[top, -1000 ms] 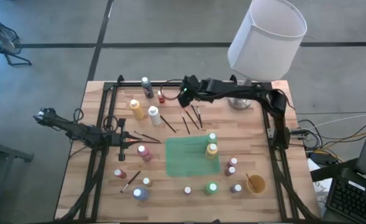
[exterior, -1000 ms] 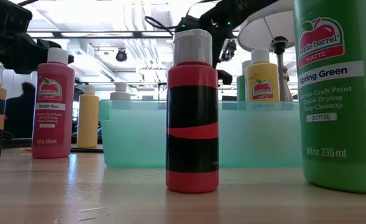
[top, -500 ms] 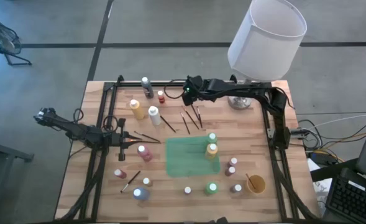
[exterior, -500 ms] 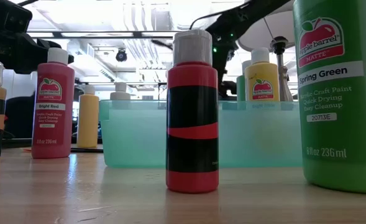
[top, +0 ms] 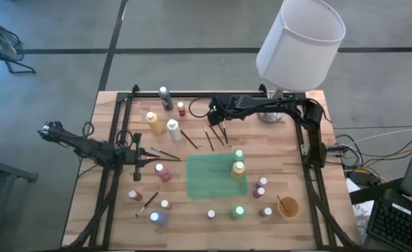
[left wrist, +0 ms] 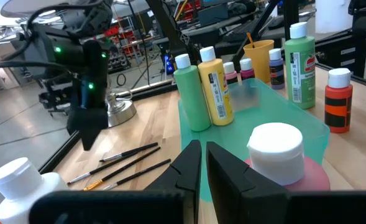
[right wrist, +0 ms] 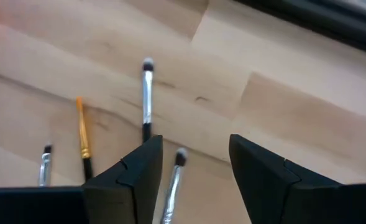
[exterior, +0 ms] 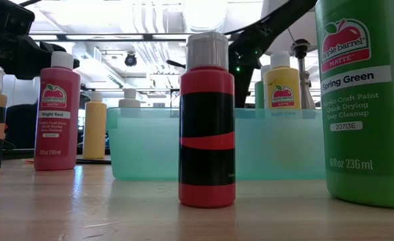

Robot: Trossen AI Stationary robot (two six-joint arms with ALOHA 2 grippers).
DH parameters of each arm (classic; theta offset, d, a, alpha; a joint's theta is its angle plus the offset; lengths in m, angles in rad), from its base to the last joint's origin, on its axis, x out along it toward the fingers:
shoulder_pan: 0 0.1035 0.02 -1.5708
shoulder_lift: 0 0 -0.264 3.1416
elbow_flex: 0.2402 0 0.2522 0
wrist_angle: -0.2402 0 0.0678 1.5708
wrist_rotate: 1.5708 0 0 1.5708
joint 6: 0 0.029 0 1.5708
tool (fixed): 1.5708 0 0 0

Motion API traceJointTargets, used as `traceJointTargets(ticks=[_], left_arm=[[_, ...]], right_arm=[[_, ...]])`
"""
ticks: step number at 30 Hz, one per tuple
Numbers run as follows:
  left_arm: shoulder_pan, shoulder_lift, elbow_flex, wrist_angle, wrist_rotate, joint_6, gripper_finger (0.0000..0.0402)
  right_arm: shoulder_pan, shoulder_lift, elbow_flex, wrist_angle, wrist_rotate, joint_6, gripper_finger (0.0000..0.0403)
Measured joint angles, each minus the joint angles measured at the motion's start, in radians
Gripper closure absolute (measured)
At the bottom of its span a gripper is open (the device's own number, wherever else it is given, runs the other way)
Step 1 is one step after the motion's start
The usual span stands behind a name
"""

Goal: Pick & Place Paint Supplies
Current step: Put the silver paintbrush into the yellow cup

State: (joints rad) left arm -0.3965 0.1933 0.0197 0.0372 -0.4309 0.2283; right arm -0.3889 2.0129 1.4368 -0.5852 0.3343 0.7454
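Note:
Several paint bottles stand upright around the table: yellow (top: 152, 122), white (top: 173, 129), grey (top: 165, 98) and red (top: 162, 171). A green bottle (top: 238, 155) and a yellow bottle (top: 238, 168) stand in the teal tray (top: 209, 178). Thin dark-handled brushes (top: 215, 134) lie flat on the wood. My right gripper (top: 216, 119) hangs open just above their bristle ends, with one brush tip (right wrist: 176, 168) showing between its fingers (right wrist: 136, 177). My left gripper (left wrist: 203, 165) is shut and waits near the table's left, pointing at the red bottle's white cap (left wrist: 274, 146).
A lamp with a white shade (top: 300, 42) stands at the far right, its base beside my right arm. A tan cup (top: 287, 206) sits near the right front corner. More brushes (top: 165, 154) lie by my left gripper. A black frame (top: 115, 133) borders the table.
My right gripper has moved from near the far edge toward the near edge and down, ending over the brushes' bristle ends. The bottles and brushes have not moved.

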Motion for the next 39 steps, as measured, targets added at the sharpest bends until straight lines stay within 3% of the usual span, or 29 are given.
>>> traceJointTargets(ticks=[30,39], left_arm=[[0.0,0.0,0.0,0.0,0.0,0.0,0.0371],[0.0,0.0,0.0,0.0,0.0,0.0,0.0371]], right_arm=[[-0.002,0.0,-0.081,0.1,-0.051,0.015,0.0207],[-0.002,0.0,-0.139,0.163,-0.059,0.028,0.0227]])
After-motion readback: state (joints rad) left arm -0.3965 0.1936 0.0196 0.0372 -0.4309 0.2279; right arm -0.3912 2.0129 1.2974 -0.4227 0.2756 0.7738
